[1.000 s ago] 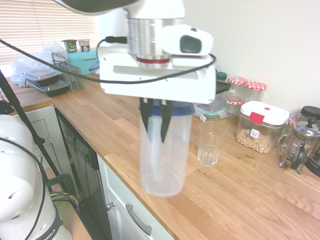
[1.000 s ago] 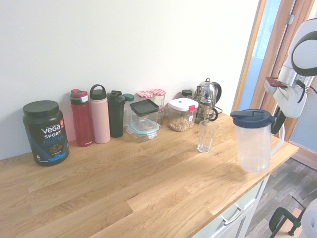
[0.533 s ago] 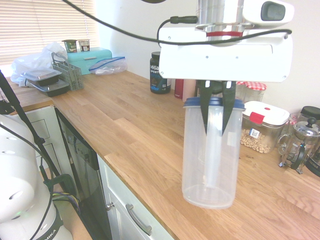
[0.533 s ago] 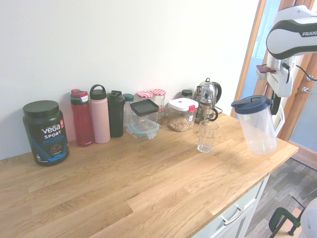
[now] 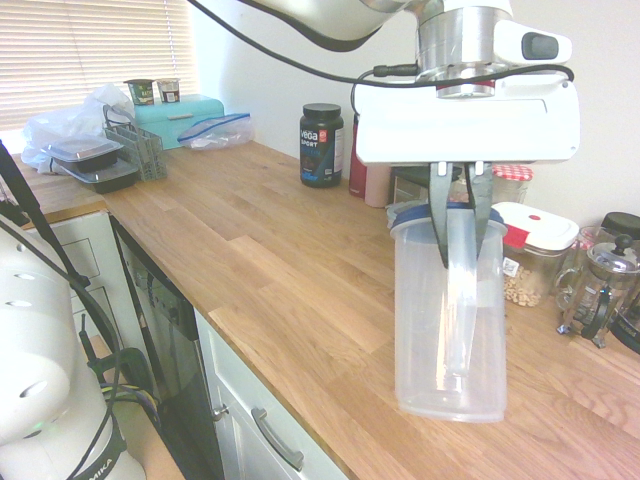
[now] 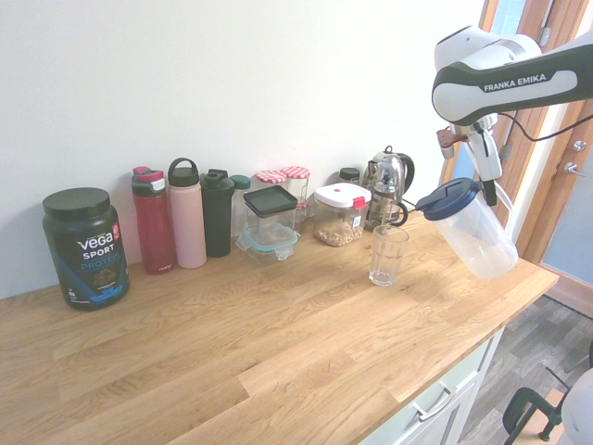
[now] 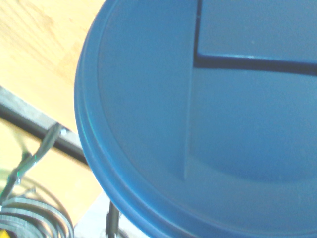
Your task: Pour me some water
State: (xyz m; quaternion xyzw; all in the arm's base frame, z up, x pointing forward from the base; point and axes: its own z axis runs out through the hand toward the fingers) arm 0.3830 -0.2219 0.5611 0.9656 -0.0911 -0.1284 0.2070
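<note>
Tool (image 5: 458,215) clamped on jug (image 6: 468,227) handle, jug tilted near glass (image 6: 387,255); pour step starting; next: spout over glass, tip more.

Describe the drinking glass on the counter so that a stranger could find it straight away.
Start at the long wooden counter under the white wall and follow the row of containers to the metal French press. The glass stands alone in front of that row, toward the counter's front edge. It is the only clear, open-topped, lidless vessel there, and it looks empty.
</note>
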